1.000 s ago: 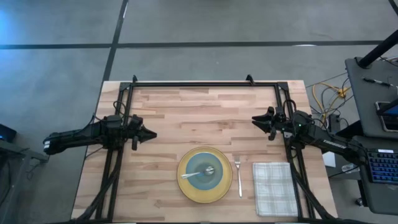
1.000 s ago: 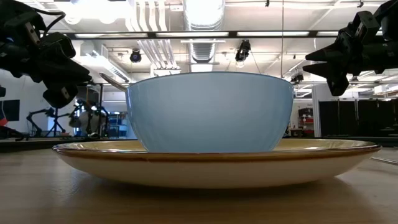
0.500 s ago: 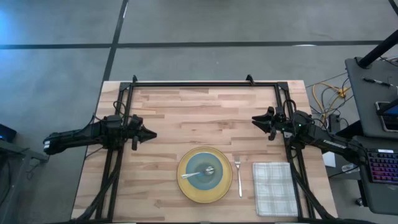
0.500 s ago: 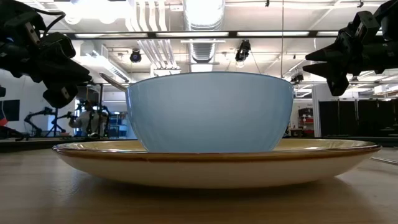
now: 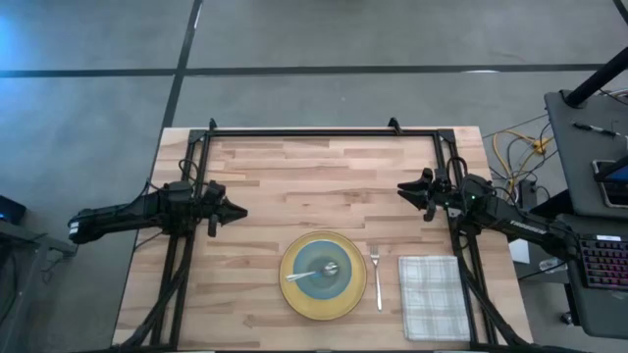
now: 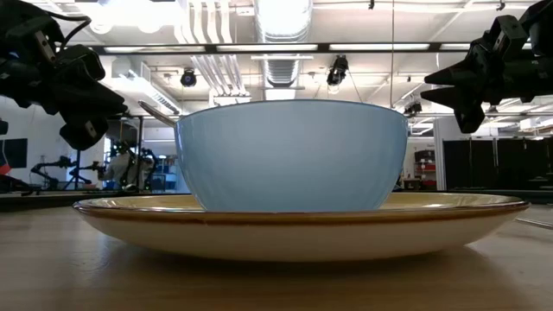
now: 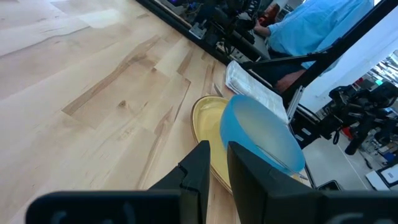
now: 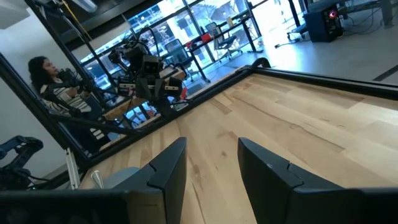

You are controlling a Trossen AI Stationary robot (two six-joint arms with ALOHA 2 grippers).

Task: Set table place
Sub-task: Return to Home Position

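Note:
On the light wood table (image 5: 324, 176) a light blue bowl (image 5: 320, 269) stands on a yellow plate (image 5: 294, 297) near the front edge, with a spoon (image 5: 329, 268) lying in it. A fork (image 5: 376, 277) lies right of the plate, and a checked napkin (image 5: 434, 296) lies flat right of the fork. My left gripper (image 5: 238, 211) hovers at the table's left side, its fingers almost together and empty. My right gripper (image 5: 400, 189) hovers at the right side, open and empty. In the low view the bowl (image 6: 292, 155) and plate (image 6: 302, 233) fill the front.
Thin black rails (image 5: 314, 131) frame the table's far and side edges. Bare wood lies between the grippers and behind the plate. A desk with cables and a keyboard (image 5: 599, 265) stands off the right edge. People sit in the room beyond (image 7: 323, 25) (image 8: 40, 68).

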